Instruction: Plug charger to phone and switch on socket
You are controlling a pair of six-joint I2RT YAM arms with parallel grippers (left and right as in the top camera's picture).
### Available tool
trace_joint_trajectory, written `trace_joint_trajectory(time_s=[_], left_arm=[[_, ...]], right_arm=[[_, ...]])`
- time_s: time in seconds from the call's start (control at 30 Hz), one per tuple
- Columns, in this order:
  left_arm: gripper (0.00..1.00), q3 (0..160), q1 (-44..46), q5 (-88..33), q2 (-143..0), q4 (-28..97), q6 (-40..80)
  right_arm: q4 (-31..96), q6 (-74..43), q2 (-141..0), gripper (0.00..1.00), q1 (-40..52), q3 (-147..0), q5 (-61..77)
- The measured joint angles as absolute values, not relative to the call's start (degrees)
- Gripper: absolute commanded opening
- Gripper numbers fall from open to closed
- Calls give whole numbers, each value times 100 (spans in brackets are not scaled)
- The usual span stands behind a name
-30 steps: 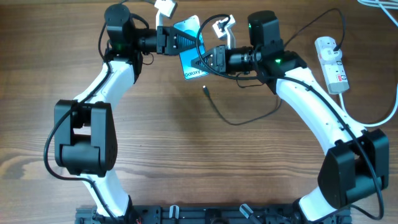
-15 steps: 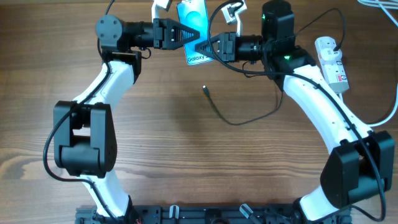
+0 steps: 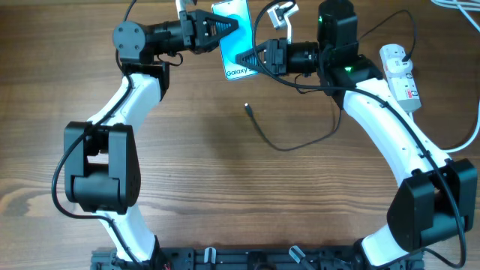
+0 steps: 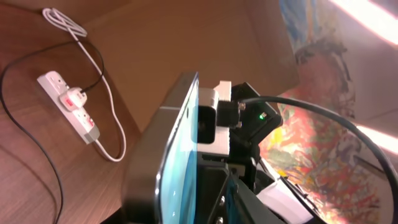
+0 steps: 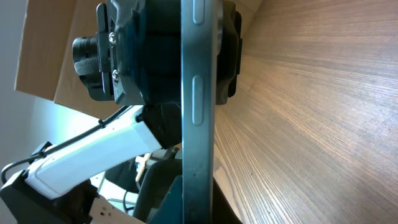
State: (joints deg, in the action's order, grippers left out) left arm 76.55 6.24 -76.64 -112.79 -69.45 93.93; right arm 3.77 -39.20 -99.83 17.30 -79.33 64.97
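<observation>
Phone (image 3: 235,37) between both claws, right claw (image 3: 244,58) grasping it, left claw (image 3: 229,25) grip unclear

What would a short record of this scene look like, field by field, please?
phone: held up between both grippers
right gripper: shut on the phone's lower edge
left gripper: at the phone's top, grip unclear
cable tip: loose on the table, not in the phone
power strip: at the right, plug in, switch unreadable

The phone (image 3: 232,46) shows a bright blue-teal screen with dark lettering; the socket (image 3: 400,79) is white with red markings; the charger (image 3: 280,148) is black; the surface (image 3: 225,202) is brown woodgrain
</observation>
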Motion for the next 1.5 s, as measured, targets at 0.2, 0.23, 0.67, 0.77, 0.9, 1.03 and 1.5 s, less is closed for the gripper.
trace_joint_trajectory(time_s=[0.2, 0.23, 0.67, 0.77, 0.9, 1.03, 1.5], left_arm=[[28, 7655, 648, -7616, -11279, -6943, 9507], [27, 7655, 661, -7618, -11279, -6943, 9509], [22, 7655, 762, -7835, -11279, -6949, 9531], [21, 7655, 762, -7852, -11279, -6949, 9533], [22, 7655, 762, -7854, -11279, -6949, 9553], [31, 7658, 766, -7874, -11279, -6963, 9603], [20, 7658, 738, -7950, -11279, -6960, 9633]], right_arm=[[377, -4053, -9983, 4, 1723, -7933, 6600], [377, -4071, -9983, 4, 1717, -7933, 6624], [69, -4523, -9985, 4, 1719, -7931, 6707], [54, -4567, -9985, 4, 1719, -7931, 6707], [25, -4659, -9985, 4, 1726, -7933, 6694], [-32, -4735, -9985, 4, 1743, -7926, 6567], [-148, -4882, -9985, 4, 1772, -7922, 6451]])
